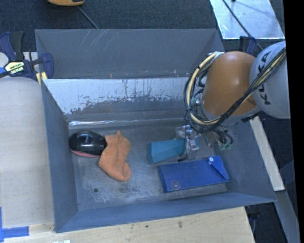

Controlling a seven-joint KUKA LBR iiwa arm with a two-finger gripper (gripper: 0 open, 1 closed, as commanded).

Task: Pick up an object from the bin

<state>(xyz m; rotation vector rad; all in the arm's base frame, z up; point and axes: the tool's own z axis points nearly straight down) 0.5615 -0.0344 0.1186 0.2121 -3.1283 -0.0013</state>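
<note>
Things in the bin (60, 150) number four by my count, one of each kind. There is one black rounded object (86, 142), smooth and glossy, shaped like a computer mouse with a pinkish edge along its underside. There is one orange cloth (117, 157), soft and crumpled into a loose fold, one teal block (164, 150), solid-looking, matte and wedge-like, and one flat blue rectangular piece (189, 175), thin like a lid or a board.

The black object and the cloth lie together on the left of the floor, touching. The block sits mid-floor, clear of the back wall. The blue piece lies just in front of the block and runs off to the right.

From my screen the gripper (189, 144) is down at the block's right end, right against it or just beside it. I cannot tell which, nor whether the gripper is released or clenched.

The arm's orange cover (227, 84) and its looped cables (194, 89) hang over the bin's right side. They hide the floor and wall there.
</note>
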